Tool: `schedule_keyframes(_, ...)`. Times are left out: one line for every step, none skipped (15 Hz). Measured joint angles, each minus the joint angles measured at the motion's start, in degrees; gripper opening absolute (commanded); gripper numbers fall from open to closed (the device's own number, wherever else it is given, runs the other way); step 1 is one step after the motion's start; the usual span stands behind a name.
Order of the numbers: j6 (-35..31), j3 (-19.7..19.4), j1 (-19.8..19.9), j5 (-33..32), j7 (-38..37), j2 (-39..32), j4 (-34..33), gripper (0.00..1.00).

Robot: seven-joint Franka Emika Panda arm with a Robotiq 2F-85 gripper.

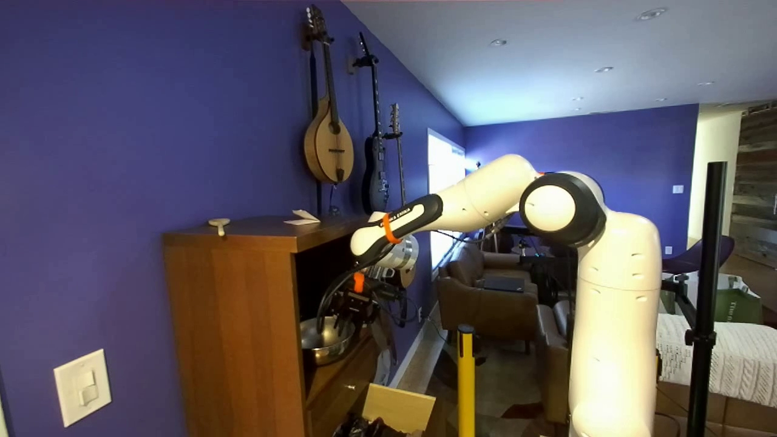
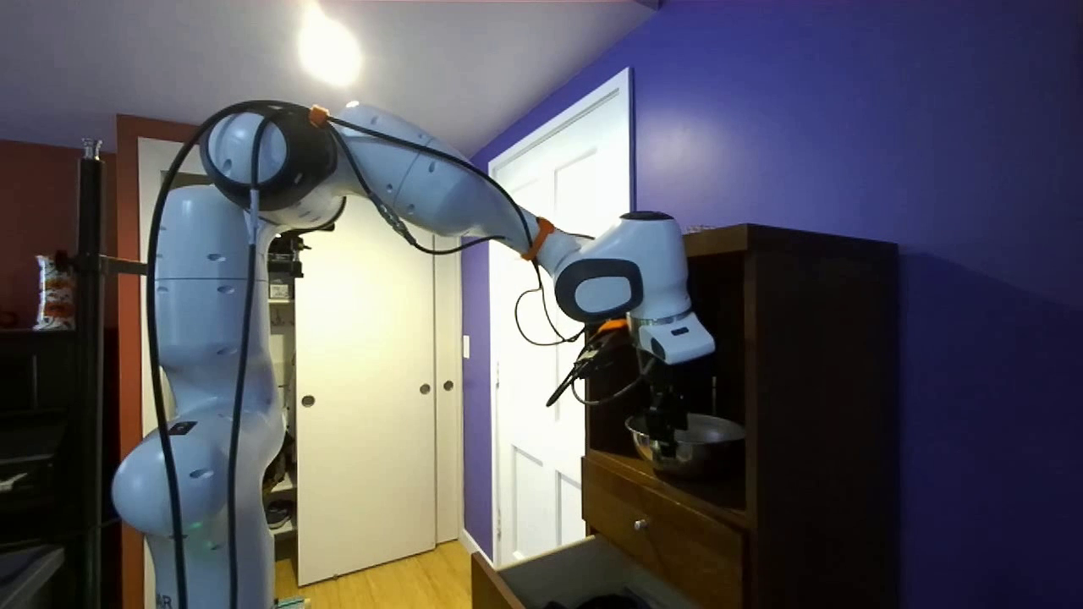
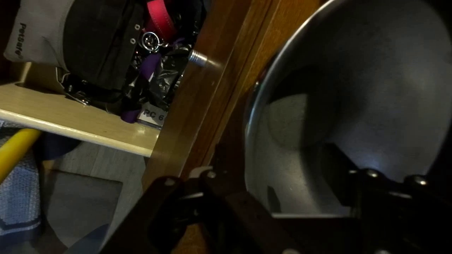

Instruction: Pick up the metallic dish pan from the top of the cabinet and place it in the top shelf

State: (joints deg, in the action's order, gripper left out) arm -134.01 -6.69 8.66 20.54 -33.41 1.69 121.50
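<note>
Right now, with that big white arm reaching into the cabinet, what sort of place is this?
Probably someone's home, perhaps a living room: an exterior view shows brown upholstered seating, stringed instruments hung on a purple-blue wall, and a wooden cabinet against it.

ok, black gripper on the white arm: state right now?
Black gripper: open, not clamped on anything; jaws stand apart, with the rim of the shiny silver round metal pan between them.
</note>
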Motion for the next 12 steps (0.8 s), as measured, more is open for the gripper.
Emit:
schedule_keyframes(0.55,-0.07,0.00,1.30,2.01,0.11,-0.04,1.00)
schedule_keyframes(1.34,-0.27,0.01,3.28,4.80,0.28,-0.04,1.00)
schedule_keyframes(2.24,-0.62,0.07,5.53,7.81,0.48,-0.04,1.00)
schedule_keyframes(3.11,-1.21,0.20,8.15,10.91,0.73,0.04,1.00)
schedule_keyframes(4.15,-2.04,0.44,10.95,14.07,1.06,0.14,1.00)
schedule_keyframes(5.26,-2.94,0.83,13.26,16.91,1.50,0.27,1.00)
schedule_keyframes(6.58,-3.95,1.33,15.13,19.46,2.03,0.42,1.00)
schedule_keyframes(7.98,-4.97,1.91,16.57,21.71,2.62,0.60,1.00)
schedule_keyframes(9.94,-5.97,2.49,17.90,24.05,3.29,0.75,1.00)
schedule_keyframes(12.66,-7.02,3.01,19.42,27.18,4.02,0.89,1.00)
schedule_keyframes(15.75,-8.04,3.47,20.69,30.50,4.84,1.01,1.00)
schedule_keyframes(18.97,-8.95,3.93,21.32,33.62,5.73,1.14,1.00)
